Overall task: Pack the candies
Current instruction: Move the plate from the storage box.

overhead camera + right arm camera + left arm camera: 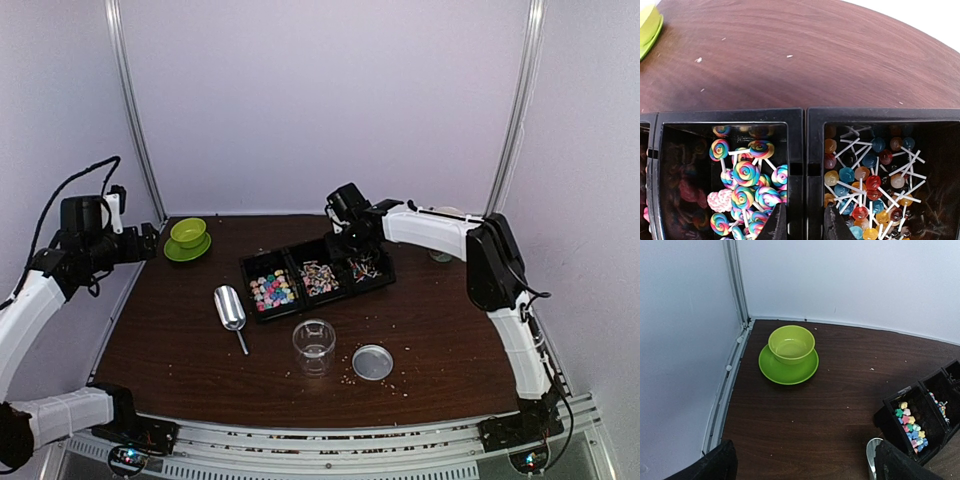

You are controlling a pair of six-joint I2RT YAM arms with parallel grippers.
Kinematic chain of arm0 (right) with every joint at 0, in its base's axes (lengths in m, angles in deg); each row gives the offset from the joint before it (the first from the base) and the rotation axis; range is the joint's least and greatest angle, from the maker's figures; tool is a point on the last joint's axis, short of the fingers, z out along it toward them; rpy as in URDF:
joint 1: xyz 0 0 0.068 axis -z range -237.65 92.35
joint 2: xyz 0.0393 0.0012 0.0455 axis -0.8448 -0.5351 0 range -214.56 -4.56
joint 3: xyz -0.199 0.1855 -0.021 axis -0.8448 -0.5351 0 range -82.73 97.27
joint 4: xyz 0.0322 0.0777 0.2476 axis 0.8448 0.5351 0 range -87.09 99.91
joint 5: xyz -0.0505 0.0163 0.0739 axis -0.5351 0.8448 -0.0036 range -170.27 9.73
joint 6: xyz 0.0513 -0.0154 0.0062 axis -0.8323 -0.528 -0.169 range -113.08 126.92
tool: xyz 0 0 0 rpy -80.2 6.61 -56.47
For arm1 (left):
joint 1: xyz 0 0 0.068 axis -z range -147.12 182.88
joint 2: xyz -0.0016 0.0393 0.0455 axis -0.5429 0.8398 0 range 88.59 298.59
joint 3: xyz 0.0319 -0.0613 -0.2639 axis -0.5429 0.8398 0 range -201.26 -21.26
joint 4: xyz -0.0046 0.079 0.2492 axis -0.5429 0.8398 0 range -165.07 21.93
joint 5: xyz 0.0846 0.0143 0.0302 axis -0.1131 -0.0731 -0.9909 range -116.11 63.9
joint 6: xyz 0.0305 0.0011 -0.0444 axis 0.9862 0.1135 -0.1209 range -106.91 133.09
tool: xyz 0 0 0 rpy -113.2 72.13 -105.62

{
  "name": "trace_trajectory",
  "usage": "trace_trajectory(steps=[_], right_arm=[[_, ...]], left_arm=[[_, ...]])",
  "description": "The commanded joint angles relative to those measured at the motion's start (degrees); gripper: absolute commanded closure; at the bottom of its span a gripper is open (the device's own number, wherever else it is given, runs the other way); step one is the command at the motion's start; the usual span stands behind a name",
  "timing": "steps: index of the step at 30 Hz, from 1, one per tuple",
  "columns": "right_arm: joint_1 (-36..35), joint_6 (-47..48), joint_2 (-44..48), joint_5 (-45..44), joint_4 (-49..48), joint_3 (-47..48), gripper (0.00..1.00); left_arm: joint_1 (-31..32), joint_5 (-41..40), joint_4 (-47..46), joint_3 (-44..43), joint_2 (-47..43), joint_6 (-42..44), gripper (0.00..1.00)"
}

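Three black bins stand in a row mid-table. The left bin holds the candies, tiny pastel sweets, also seen in the left wrist view as candies. The middle bin holds swirl lollipops. The right one holds ball lollipops. My right gripper reaches down over the two right bins, one finger in each. It is shut on their touching walls. My left gripper hangs open and empty above the table's far left.
A green bowl on a green saucer sits at the back left corner. A metal scoop lies left of the bins. A clear cup and a round lid stand in front. Pale crumbs dot the wood.
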Motion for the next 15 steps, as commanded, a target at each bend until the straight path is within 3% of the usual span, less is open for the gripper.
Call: trace_trajectory(steps=[1,7,9,11,12,15], right_arm=[[-1.8,6.4,1.7,1.3,-2.5,2.4,0.76],[-1.9,10.4,11.4,-2.5,-3.1,-3.2,0.47],[-2.0,11.6,15.7,-5.4,-4.1,-7.3,0.31],[-1.9,12.3,20.1,-8.4,-5.5,-12.1,0.06],[-1.9,12.7,22.3,-9.4,-6.2,-14.6,0.0],[-1.9,13.0,28.2,-12.3,-8.4,-22.7,0.0]], left_arm=[[-0.5,6.2,-3.6,-0.9,1.4,2.2,0.02],[-0.5,10.9,-3.0,-1.6,6.1,3.8,0.02],[-0.6,12.8,-2.2,-2.3,8.5,3.9,0.02],[-0.5,14.4,-1.8,-2.9,10.8,3.8,0.02],[-0.5,15.4,-1.7,-3.1,11.9,3.5,0.02],[-0.1,18.6,-0.8,-4.4,14.6,1.3,0.02]])
